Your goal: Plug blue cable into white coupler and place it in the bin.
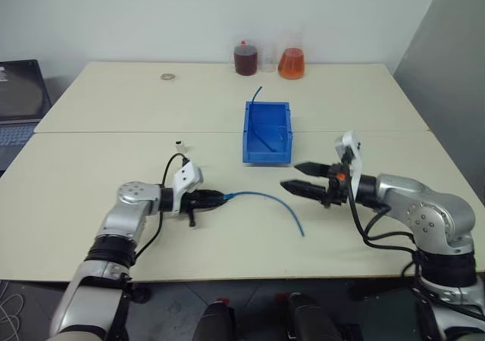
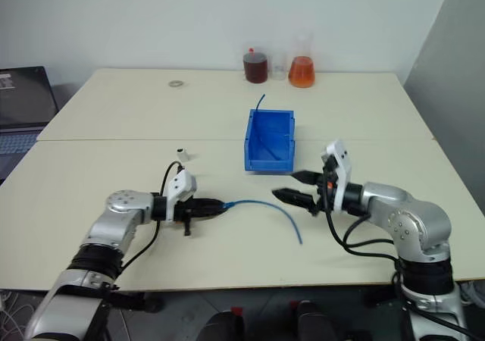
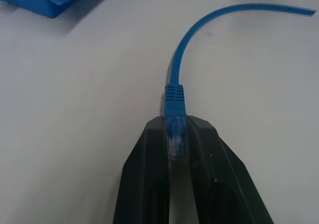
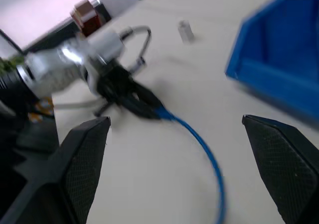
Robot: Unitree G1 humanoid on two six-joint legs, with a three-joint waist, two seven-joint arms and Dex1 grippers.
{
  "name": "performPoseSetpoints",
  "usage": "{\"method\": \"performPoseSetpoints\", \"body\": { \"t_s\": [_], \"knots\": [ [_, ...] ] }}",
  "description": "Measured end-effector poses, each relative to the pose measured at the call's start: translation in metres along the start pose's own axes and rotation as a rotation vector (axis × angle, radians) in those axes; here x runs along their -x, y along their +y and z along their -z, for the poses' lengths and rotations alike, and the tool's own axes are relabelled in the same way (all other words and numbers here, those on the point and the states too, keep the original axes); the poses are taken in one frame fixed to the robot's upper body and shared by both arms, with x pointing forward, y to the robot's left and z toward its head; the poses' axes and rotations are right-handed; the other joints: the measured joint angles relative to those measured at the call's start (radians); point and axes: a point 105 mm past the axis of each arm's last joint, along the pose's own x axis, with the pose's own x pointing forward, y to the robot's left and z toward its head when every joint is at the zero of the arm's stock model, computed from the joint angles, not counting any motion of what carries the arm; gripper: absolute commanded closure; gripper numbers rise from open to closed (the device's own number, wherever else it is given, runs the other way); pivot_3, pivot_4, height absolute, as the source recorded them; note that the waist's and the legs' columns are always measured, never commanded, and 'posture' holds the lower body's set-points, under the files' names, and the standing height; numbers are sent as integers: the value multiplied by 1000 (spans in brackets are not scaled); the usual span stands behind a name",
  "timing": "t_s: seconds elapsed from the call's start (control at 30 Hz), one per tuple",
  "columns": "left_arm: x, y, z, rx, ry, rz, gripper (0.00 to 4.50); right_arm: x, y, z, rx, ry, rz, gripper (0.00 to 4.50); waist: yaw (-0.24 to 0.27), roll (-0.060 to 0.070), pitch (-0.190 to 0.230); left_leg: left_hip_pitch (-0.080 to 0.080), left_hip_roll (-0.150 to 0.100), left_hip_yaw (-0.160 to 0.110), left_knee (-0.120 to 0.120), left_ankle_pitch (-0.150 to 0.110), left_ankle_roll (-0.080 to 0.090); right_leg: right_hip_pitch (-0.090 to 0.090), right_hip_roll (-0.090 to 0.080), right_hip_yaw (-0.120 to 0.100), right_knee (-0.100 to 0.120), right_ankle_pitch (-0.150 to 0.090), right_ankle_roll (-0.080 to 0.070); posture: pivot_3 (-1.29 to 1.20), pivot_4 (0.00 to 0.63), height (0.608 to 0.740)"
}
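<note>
Beige table (image 1: 227, 265); white wall (image 1: 151, 15) behind.

A pale cream tabletop (image 1: 114, 204) fills the scene, made of tables pushed together with a seam running across between them. Behind it rises a plain white wall (image 1: 151, 15), and a grey panel (image 1: 455, 45) stands at the right. An open laptop (image 1: 19, 106) sits at the far left.

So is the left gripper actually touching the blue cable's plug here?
Touching: in the left wrist view the left gripper has both fingers pressed against the plug of the blue cable.
</note>
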Motion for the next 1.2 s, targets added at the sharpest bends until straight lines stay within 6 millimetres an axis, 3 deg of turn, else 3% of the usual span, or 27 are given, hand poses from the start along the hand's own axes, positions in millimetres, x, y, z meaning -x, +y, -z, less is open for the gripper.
{"method": "performPoseSetpoints", "body": {
  "t_s": [0.1,0.23,0.37,0.43,0.6,0.7,0.87,1.2],
  "knots": [
    [-16,-2,-29,89,-101,-62,4244,-6,16,-6,-81,-66,-66,0,3,0,0,-5,0,0,1,0,0,-1,-1,-1,-3,2,-3,0,150,740],
    [-29,-17,-87,227,-311,-87,4244,3,21,3,-139,-51,-63,0,0,0,0,-9,-4,0,1,0,0,-2,-5,1,-5,3,-3,0,150,740],
    [-34,-35,-126,341,-457,-51,4244,14,18,18,-170,0,-29,0,-1,0,0,-9,-4,-1,1,0,0,-2,-5,0,-6,3,-3,0,150,740],
    [-34,-42,-134,388,-483,-26,4244,18,16,24,-178,12,-13,0,-4,0,0,-7,-4,0,0,0,0,-1,-4,1,-5,2,-1,0,150,740],
    [-31,-59,-136,442,-457,92,4244,16,-8,27,-202,-25,85,0,-17,0,0,-3,-2,0,0,0,0,-1,0,3,-3,0,2,0,150,740],
    [-28,-68,-120,456,-370,150,4244,14,-17,8,-263,-142,92,0,-23,0,0,-2,-2,-1,0,0,0,-1,1,4,-2,0,1,0,150,740],
    [-24,-74,-120,469,-361,214,4244,16,8,-19,-319,-238,-93,0,-22,0,0,-4,-1,0,0,0,0,-1,0,4,-4,0,1,0,150,740],
    [-28,-75,-131,545,-400,292,4244,-2,16,-16,-366,-213,-129,0,-17,0,0,-5,-2,0,0,0,0,-2,0,3,-4,0,1,0,150,740]
  ]
}}
